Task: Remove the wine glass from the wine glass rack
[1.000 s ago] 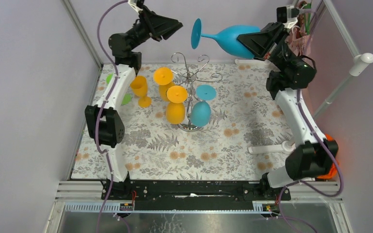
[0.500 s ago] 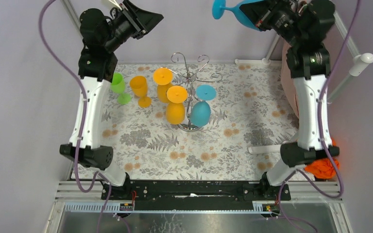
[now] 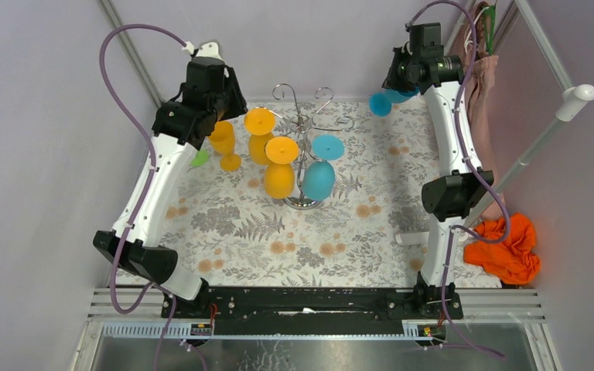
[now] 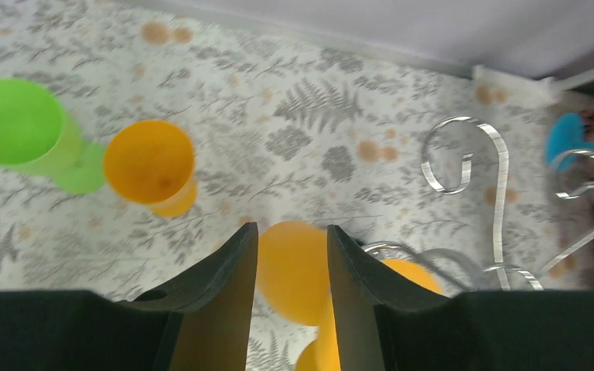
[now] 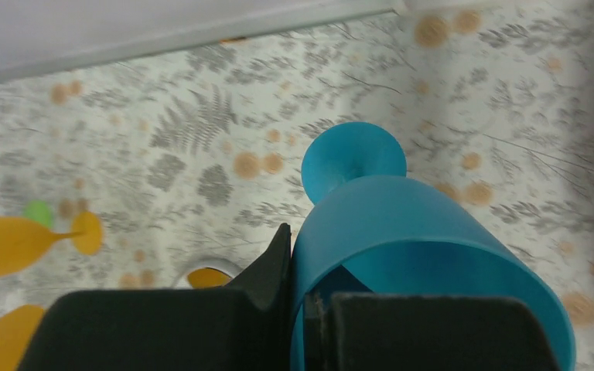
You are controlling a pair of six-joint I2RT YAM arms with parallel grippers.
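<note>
At the left, a green plastic goblet (image 4: 15, 124) and an orange plastic goblet (image 4: 149, 162) are stood on the fern-printed table (image 3: 224, 224). The left hand (image 4: 291, 232) is held partly open and empty over an orange glass (image 4: 294, 270) hung on the silver wire wine glass rack (image 4: 499, 193), seemingly to reach it. A blue plastic wine glass (image 5: 402, 255), clear of the rack, is pinched by its rim in the closed right hand (image 5: 298, 270), foot towards the table

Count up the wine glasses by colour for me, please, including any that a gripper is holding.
Orange wine glasses: 3
Blue wine glasses: 2, one of them held in the right gripper
Green wine glass: 1
Total: 6
</note>
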